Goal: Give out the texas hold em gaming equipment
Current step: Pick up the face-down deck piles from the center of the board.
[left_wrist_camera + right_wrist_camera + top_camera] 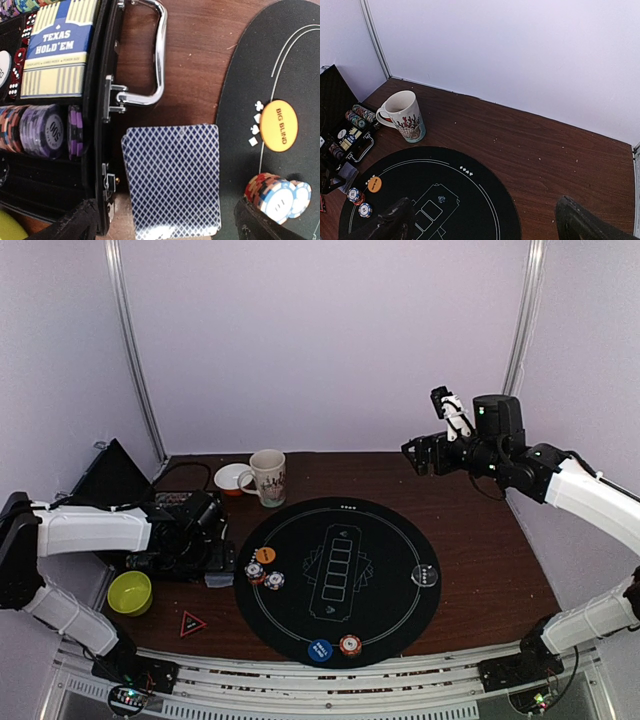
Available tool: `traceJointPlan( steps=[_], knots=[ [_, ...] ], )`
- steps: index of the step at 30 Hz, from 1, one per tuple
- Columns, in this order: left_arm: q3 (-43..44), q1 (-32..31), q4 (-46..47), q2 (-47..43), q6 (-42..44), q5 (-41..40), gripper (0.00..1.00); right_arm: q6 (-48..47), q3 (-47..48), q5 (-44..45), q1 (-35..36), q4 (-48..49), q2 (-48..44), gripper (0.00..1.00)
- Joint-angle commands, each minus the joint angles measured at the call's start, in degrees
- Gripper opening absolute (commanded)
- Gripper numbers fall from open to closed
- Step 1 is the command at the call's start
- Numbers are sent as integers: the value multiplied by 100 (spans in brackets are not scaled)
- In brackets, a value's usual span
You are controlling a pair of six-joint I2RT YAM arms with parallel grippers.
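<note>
A deck of cards with blue diamond-pattern backs (pixel 172 180) lies on the wood between the black chip case (pixel 97 100) and the mat; from above it shows small (pixel 220 580). My left gripper (pixel 165 222) is open and straddles the deck, with its fingers clear of both sides. On the mat lie an orange BIG BLIND disc (pixel 279 126), two striped chip stacks (pixel 277 197), a blue disc (pixel 320 650), another chip stack (pixel 350 644) and a clear disc (pixel 426 575). My right gripper (pixel 420 455) is open and empty, held high over the far right.
The round black mat (pixel 380 540) fills the middle. The open case holds a Texas Hold'em card box (pixel 57 50) and rows of chips (pixel 40 132). A mug (pixel 268 477) and saucer (pixel 230 478) stand behind the mat. A green bowl (pixel 130 592) and a red triangle (pixel 192 623) sit front left.
</note>
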Motion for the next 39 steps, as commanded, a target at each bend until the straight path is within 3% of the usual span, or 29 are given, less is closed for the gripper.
traceJointPlan(
  steps=[1,18,29,39],
  knots=[
    [106,51,264,222,-13,-151,97,6,-69,-116,-32,102,7,100],
    [90,47,513,672,-167,89,92,-73,-151,-124,-33,143,-59,100],
    [168,40,462,841,-222,132,81,-91,-159,-137,-33,165,-20,100],
    [786,-227,-304,601,-311,-375,82,-87,-151,-187,-33,148,5,100]
  ],
)
